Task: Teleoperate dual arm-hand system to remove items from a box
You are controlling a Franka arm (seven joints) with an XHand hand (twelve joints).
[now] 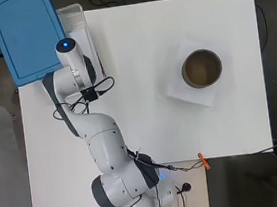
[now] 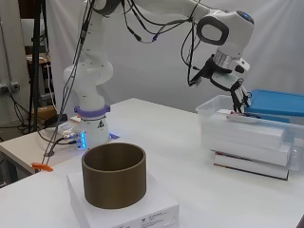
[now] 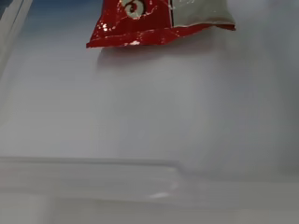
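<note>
A clear plastic box (image 2: 247, 137) stands at the table's far left corner (image 1: 75, 15), resting on a flat book (image 2: 247, 164). Inside it lies a red and white packet (image 2: 243, 118), which fills the upper part of the wrist view (image 3: 159, 21) above the box's pale floor. My hand (image 2: 237, 92) hangs over the box's rim with its fingers pointing down, fairly straight, their tips just above the packet. From overhead the arm covers the hand and most of the box.
A blue lid (image 1: 25, 36) lies beside the box, behind it in the side view (image 2: 278, 102). A brown open cylinder (image 1: 201, 68) stands on a flat white carton (image 2: 142, 213) at the right. An orange clip (image 1: 203, 159) sits at the near table edge.
</note>
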